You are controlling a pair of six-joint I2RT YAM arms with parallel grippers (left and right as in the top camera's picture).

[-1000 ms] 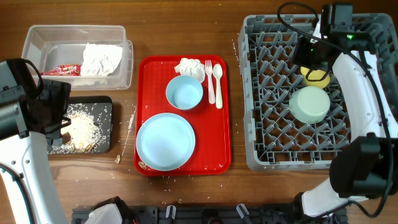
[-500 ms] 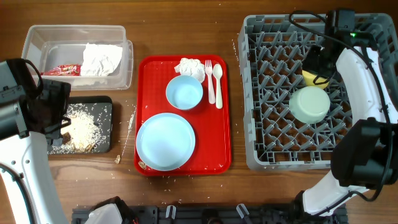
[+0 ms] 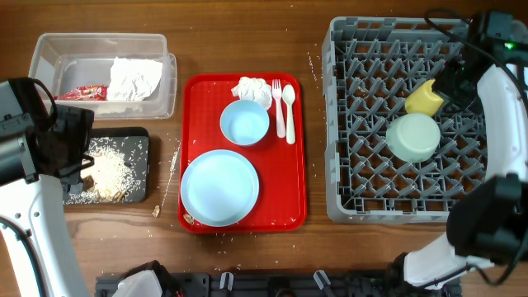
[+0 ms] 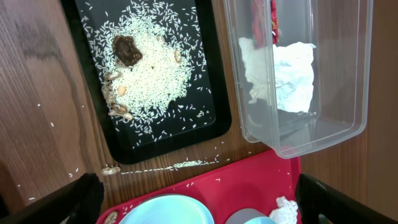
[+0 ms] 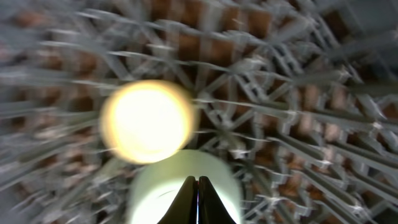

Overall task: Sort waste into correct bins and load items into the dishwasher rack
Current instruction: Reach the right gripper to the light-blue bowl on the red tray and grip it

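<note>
The grey dishwasher rack (image 3: 346,198) holds the yellow cup (image 3: 421,99), lying tilted, and the mint-green bowl (image 3: 412,137) upside down. My right gripper (image 3: 459,81) is shut and empty just right of the cup; in the right wrist view its tips (image 5: 197,186) hang over the bowl (image 5: 155,186), below the blurred cup (image 5: 148,121). My left gripper (image 4: 205,208) is open and empty above the black tray. The large plate (image 3: 219,187), small bowl (image 3: 244,122), fork (image 3: 278,107), spoon (image 3: 289,106) and a crumpled napkin (image 3: 252,87) lie on the red tray (image 3: 289,198).
The clear tub (image 3: 49,49) holds a napkin (image 3: 134,78) and the red wrapper (image 3: 82,92). The black tray (image 3: 142,136) holds rice (image 3: 111,169) and brown scraps (image 4: 126,50). A scrap (image 3: 155,211) and rice grains lie on the table beside the red tray.
My right gripper has moved right, away from the yellow cup, which stays tilted in the rack. The rack has shifted slightly right. The left arm has not moved.
</note>
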